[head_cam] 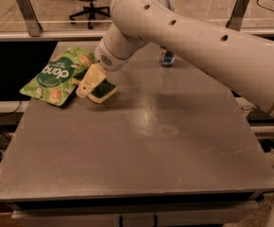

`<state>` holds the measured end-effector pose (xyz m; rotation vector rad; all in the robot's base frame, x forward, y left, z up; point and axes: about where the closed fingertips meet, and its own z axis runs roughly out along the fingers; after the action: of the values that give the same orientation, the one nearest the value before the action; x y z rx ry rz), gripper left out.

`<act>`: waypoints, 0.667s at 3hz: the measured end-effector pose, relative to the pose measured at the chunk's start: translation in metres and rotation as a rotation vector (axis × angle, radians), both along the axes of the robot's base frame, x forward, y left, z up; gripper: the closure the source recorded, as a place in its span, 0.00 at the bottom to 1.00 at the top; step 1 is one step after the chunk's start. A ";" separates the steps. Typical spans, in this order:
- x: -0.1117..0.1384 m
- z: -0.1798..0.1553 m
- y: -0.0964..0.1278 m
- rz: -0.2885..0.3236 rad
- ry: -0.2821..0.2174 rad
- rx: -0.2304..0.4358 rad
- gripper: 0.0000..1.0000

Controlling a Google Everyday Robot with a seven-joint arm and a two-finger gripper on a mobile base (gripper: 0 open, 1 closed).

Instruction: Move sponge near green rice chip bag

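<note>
Grey tabletop [175, 155] carries the green rice chip bag [52, 74] at its far left. We see the gripper [91, 81] open at the sponge [107, 89], low over the table just beside the bag's right edge. A blue can [166, 57] stands behind the arm [198, 32].

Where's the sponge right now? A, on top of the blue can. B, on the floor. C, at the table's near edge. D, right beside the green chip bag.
D: the sponge is right next to the green rice chip bag, with the open claw at it, well away from the blue can.
</note>
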<state>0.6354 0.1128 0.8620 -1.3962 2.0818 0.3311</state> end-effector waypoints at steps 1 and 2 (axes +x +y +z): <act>0.003 0.013 -0.029 -0.046 -0.022 0.029 0.00; 0.001 0.022 -0.075 -0.093 -0.028 0.079 0.00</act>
<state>0.6364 0.0374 0.8843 -1.2473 2.0798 0.3489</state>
